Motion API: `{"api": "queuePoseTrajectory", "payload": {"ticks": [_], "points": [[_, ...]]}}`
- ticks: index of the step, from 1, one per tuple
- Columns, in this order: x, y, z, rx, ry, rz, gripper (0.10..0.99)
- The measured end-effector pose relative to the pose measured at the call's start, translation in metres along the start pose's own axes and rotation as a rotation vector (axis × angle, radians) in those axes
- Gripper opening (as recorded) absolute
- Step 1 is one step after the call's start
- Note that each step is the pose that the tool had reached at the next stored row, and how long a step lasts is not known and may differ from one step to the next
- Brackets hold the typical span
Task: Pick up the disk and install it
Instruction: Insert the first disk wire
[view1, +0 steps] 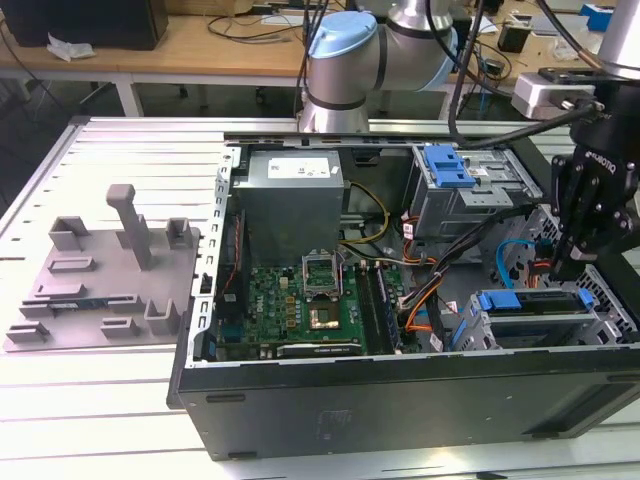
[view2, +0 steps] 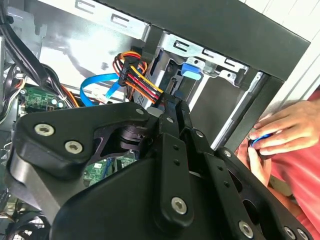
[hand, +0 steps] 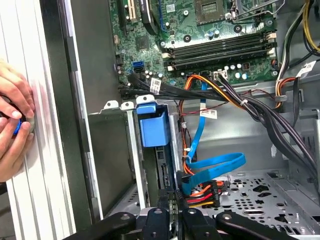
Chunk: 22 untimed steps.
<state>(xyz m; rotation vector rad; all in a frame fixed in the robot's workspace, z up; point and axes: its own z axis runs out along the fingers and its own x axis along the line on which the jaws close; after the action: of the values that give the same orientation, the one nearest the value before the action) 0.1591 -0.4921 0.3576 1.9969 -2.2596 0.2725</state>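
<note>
The disk (view1: 545, 322) sits inside the drive cage (view1: 600, 325) at the exterior view's lower right corner of the open computer case, its blue frame (view1: 512, 300) showing at the cage mouth. In the first wrist view the blue frame (hand: 152, 129) fills a cage slot, with the disk's dark edge (hand: 162, 172) beside it. My gripper (view1: 572, 268) hangs just above the cage, fingers pointing down. In both wrist views its fingers (hand: 172, 202) (view2: 176, 106) stand close together right at the disk's edge, not fully shut, most likely with something thin between them.
Blue (hand: 215, 167) and orange-red (hand: 202, 192) cables lie close to the fingertips. A second cage with a blue clip (view1: 447, 165) stands farther back. A grey moulded tray (view1: 110, 275) rests on the table at the exterior view's left. A person's hands (view2: 282, 130) hold a small blue object outside the case wall.
</note>
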Motion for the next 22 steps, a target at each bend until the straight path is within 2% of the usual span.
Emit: {"api": "queuePoseTrajectory", "payload": {"ticks": [2,5,9,11,18,19,20,21,22], "points": [[0.0045,-0.0006,0.0009,-0.002,-0.0148,-0.001,0.169],[0.0081,-0.0010,0.0017,-0.003,-0.0309,-0.003,0.169],[0.0114,-0.0014,0.0024,-0.004,-0.0450,-0.009,0.169],[0.0120,-0.0015,0.0025,-0.003,-0.0497,-0.014,0.169],[0.0125,-0.0015,0.0027,-0.002,-0.0518,-0.022,0.169],[0.0134,-0.0016,0.0028,-0.003,-0.0595,-0.022,0.169],[0.0146,-0.0017,0.0031,-0.005,-0.0758,-0.021,0.169],[0.0170,-0.0020,0.0037,-0.009,-0.1131,-0.020,0.169],[0.0190,-0.0024,0.0041,-0.014,-0.1372,-0.019,0.169]]}}
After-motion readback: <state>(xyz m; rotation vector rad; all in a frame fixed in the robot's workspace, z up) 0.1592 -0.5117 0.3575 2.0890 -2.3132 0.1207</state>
